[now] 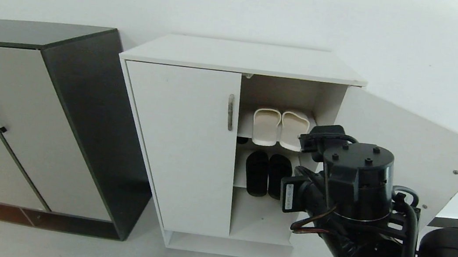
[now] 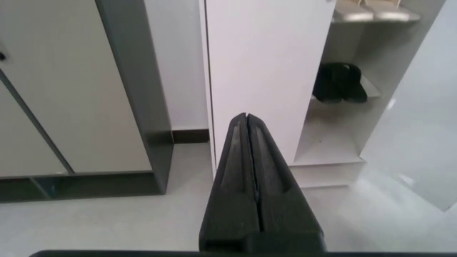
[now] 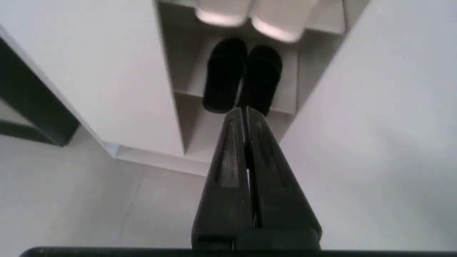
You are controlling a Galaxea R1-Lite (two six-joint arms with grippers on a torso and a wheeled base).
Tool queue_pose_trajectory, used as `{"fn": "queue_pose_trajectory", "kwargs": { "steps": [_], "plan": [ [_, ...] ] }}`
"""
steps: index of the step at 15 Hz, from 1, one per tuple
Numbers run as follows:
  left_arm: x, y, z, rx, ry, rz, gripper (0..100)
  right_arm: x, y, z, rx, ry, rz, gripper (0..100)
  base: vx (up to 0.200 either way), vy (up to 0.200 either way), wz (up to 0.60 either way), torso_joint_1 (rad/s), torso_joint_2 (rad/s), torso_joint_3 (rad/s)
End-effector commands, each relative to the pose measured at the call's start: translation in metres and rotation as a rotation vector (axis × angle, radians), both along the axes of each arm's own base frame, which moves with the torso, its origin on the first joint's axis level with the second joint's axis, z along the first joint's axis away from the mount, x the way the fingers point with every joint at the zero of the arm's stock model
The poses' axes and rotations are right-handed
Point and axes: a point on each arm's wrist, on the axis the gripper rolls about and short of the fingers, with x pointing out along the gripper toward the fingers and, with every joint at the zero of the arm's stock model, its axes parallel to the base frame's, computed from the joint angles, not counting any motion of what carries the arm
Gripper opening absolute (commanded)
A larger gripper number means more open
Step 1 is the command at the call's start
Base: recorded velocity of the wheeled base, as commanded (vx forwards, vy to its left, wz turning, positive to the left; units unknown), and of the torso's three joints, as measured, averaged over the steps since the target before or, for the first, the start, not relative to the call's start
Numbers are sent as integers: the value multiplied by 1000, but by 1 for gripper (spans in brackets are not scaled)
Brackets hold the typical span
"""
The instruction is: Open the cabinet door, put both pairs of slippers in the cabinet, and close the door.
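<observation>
The white slippers (image 1: 280,128) lie side by side on the upper shelf in the right half of the white cabinet (image 1: 242,57). The black slippers (image 1: 267,174) lie side by side on the shelf just below. Both pairs are plain slides with one broad strap and show no readable print.

The right door (image 1: 408,147) stands swung wide to the right, its free edge well out from the cabinet. The left door (image 1: 179,139) is closed, and its metal handle (image 1: 230,112) borders the opening.

The right gripper (image 3: 247,111) hangs before the open half, apart from the black pair and near the open door's inner face. Its fingers are pressed together on nothing. The left gripper (image 2: 246,116) is well above the floor (image 1: 62,248), facing the closed door from well back, with its fingers likewise closed and empty.

A dark cabinet (image 1: 92,128) stands just left of the white one.
</observation>
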Motion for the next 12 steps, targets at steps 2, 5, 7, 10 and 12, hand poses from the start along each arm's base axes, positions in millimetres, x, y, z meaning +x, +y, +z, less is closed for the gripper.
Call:
{"fn": "queue_pose_trajectory", "kwargs": {
  "steps": [2, 5, 7, 10, 12],
  "plan": [
    [0, 0, 0, 0, 0, 0, 0, 0, 0, -1, -3, 0, -3, 0, 0, 0, 0, 139, -469, -327],
    [0, 0, 0, 0, 0, 0, 0, 1, 0, -1, -3, 3, -1, 0, 0, 0, 0, 157, -471, -318],
    [0, 0, 0, 0, 0, 0, 0, 1, 0, -1, -1, 1, -1, 0, 0, 0, 0, 176, -491, -320],
    [0, 0, 0, 0, 0, 0, 0, 1, 0, 0, 0, 0, -4, 0, 0, 0, 0, 191, -499, -308],
    [0, 0, 0, 0, 0, -2, 0, 1, 0, 0, 0, 0, -4, 0, 0, 0, 0, 202, -508, -312]
  ]
}}
